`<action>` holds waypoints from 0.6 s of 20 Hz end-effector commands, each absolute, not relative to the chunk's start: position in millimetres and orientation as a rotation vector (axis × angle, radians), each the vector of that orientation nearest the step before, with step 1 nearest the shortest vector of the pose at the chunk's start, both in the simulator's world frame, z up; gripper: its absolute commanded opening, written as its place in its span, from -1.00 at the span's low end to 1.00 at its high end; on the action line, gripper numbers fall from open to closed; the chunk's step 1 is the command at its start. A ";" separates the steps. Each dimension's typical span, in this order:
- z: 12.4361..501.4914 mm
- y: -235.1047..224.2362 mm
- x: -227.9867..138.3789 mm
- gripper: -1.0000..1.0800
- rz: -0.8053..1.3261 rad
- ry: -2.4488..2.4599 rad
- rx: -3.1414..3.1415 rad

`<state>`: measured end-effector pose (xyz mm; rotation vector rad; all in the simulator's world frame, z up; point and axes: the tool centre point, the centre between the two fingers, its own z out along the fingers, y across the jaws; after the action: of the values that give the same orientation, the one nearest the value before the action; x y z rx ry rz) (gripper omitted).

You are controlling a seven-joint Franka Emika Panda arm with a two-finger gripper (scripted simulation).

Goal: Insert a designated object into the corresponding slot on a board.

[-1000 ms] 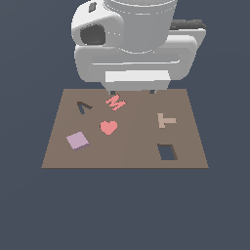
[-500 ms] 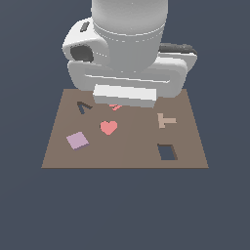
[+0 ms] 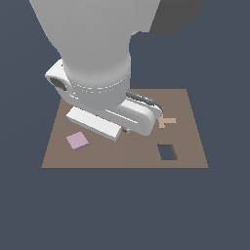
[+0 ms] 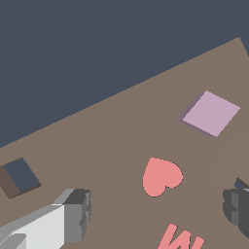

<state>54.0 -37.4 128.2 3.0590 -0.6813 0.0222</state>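
The pale lilac square tile (image 3: 77, 140) lies flat on the brown board (image 3: 122, 155) toward the exterior view's left. The dark square slot (image 3: 167, 152) is cut near the board's front right. In the wrist view my gripper (image 4: 155, 211) hangs open above the board (image 4: 112, 141) with nothing held. One of its fingers (image 4: 75, 214) shows at one side, the other at the frame's edge. The tile (image 4: 210, 113) sits beyond the fingers and apart from them. The slot (image 4: 20, 176) is far off on the other side. In the exterior view the arm's bulk hides the fingers except for one fingertip.
A red-pink heart (image 4: 161, 176) lies on the board between the finger lines, with a red-pink letter M (image 4: 182, 239) beside it. A tan T-shaped piece (image 3: 167, 121) rests behind the slot. Dark floor surrounds the board.
The arm has swung forward and down over the board. It now covers the heart, the M and the V cut-out in the exterior view. Tile and slot have not moved.
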 end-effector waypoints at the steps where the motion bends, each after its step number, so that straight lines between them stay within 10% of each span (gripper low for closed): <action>1: 115.0 -54.3 62.5 0.92 0.019 -0.858 3.014; 12: 69.5 -117.6 75.3 0.92 0.007 -1.448 2.784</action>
<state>74.7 -110.6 74.4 2.8163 -1.3827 0.0071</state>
